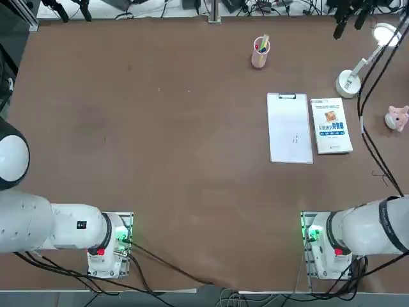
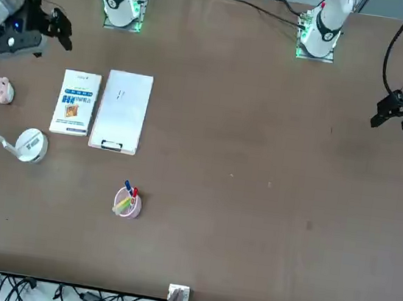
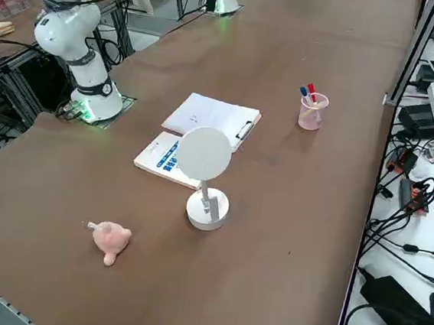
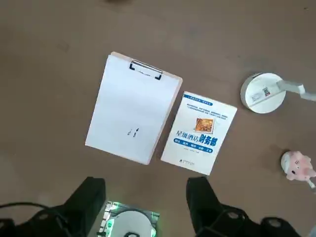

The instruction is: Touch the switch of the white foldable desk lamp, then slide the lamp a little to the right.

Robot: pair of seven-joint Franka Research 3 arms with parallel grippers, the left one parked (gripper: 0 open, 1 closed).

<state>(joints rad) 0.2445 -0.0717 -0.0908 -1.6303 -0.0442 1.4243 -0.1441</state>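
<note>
Hand (image 4: 143, 197) spread, high above table; lamp (image 1: 350, 80) untouched beside book (image 1: 331, 125).

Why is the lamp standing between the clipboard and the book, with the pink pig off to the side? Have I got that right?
Not quite. The lamp stands on the table beyond the book, not between it and the clipboard; those two lie side by side, as the top view shows. The pink pig is indeed off to the side. The right gripper hangs above, fingers open.
</note>
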